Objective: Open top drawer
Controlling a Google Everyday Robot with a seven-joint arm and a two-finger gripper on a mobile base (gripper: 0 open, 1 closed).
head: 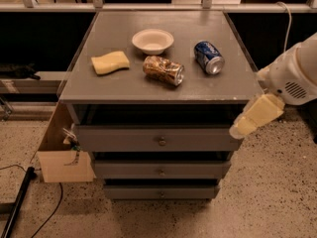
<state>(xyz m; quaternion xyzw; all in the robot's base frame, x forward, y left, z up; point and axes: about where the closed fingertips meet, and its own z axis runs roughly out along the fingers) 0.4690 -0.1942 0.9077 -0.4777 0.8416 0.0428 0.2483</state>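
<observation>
The top drawer (119, 139) is the widest grey front of the three, just under the cabinet top, with a small round metal knob (161, 141) at its centre. A dark gap shows above the front. My gripper (251, 117), cream-coloured on a white arm, comes in from the right. It points down and left, and its tip lies at the right end of the top drawer's front, well to the right of the knob. Two narrower grey drawer fronts (161, 171) sit below.
On the cabinet top (124, 86) lie a white bowl (152, 40), a yellow sponge (110, 62), a crumpled brown can (163, 70) and a blue can (208, 57). A cardboard box (59, 162) stands left of the cabinet. A black cable (17, 202) runs over the speckled floor.
</observation>
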